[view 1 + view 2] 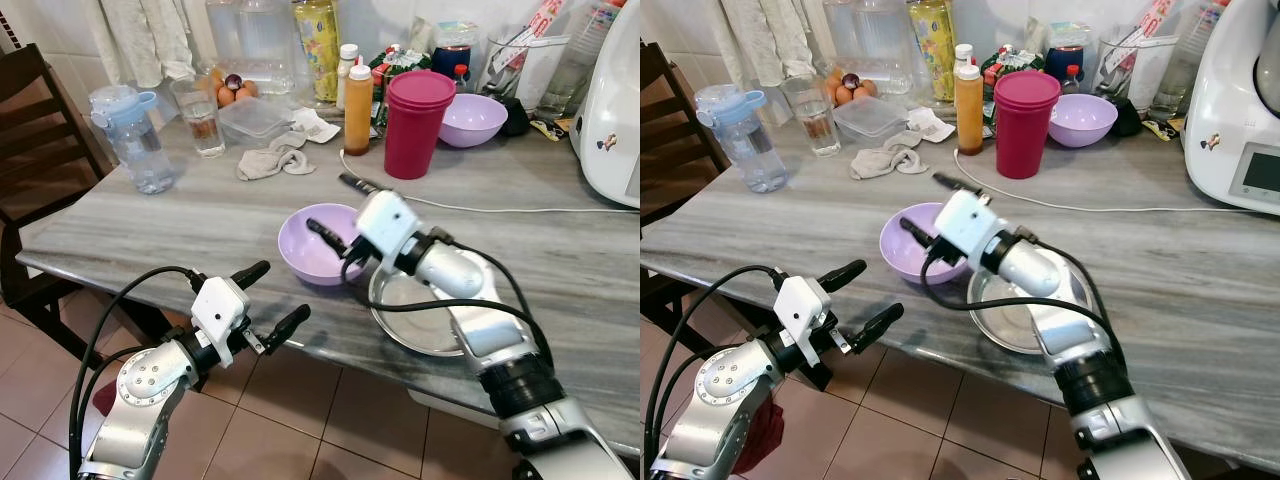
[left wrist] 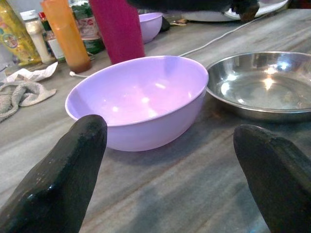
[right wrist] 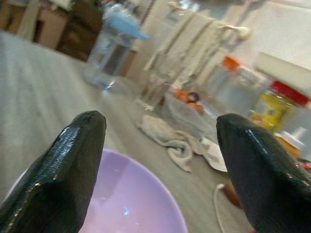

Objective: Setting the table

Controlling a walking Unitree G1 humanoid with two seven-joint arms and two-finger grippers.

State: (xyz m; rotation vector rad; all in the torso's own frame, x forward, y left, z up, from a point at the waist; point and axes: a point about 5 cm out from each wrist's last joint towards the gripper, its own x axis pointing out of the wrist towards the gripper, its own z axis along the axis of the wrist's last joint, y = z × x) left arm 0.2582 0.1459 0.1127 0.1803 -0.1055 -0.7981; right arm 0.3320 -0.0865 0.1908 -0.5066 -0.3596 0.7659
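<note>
A lilac plastic bowl [image 1: 312, 250] stands near the front edge of the grey counter, touching a steel plate [image 1: 415, 318] on its right. My right gripper [image 1: 340, 206] hovers open just over the bowl's far right rim, with nothing between its fingers. In the right wrist view the bowl [image 3: 131, 201] lies below the two black fingertips [image 3: 73, 160]. My left gripper [image 1: 277, 298] hangs open in front of the counter edge, below and left of the bowl, pointing at it. The left wrist view shows the bowl [image 2: 138, 99] and plate [image 2: 265, 85] straight ahead.
At the back stand a stack of magenta cups [image 1: 415, 122], a second lilac bowl [image 1: 472, 118], an orange sauce bottle [image 1: 358, 108], a glass [image 1: 201, 117], a water bottle [image 1: 130, 135] and a rag [image 1: 272, 160]. A white appliance [image 1: 612, 110] and its cable [image 1: 520, 209] are right. A dark chair [image 1: 35, 140] stands left.
</note>
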